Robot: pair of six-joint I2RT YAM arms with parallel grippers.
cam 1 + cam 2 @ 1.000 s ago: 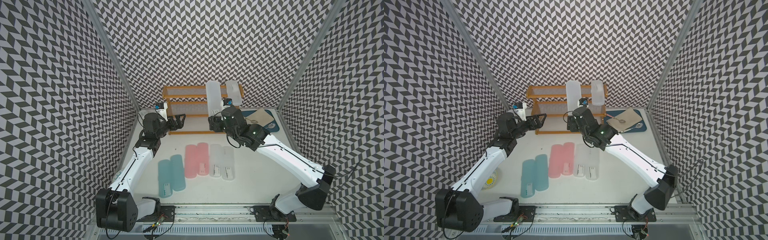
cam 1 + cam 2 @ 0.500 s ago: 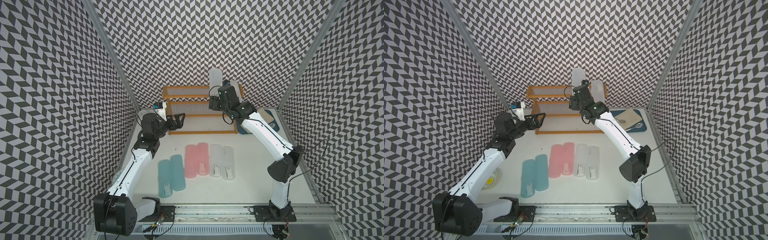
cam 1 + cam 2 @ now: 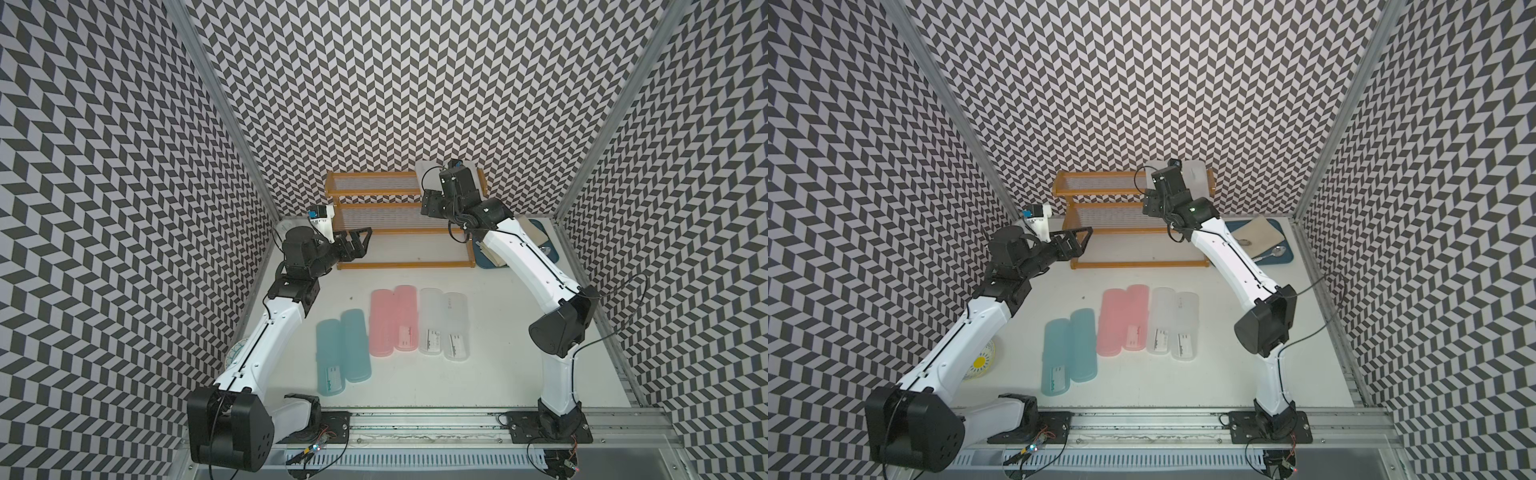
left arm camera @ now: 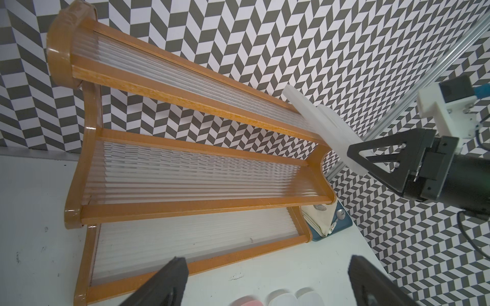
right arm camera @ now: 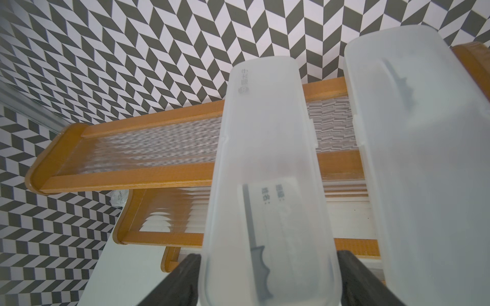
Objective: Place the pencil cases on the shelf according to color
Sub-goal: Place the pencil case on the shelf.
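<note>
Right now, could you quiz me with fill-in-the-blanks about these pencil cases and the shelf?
The table holds ___ pencil cases. The shelved cases lie across the shelf's ___ tier. The pink pair lies between the teal pair and the ___ pair. The open left end effector holds ___.
Missing: six; top; white; nothing.

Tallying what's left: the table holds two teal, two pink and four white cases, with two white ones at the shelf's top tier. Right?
No: both top views show only two white cases on the table, not four. The teal cases, pink cases and the pair at the shelf are right.
</note>
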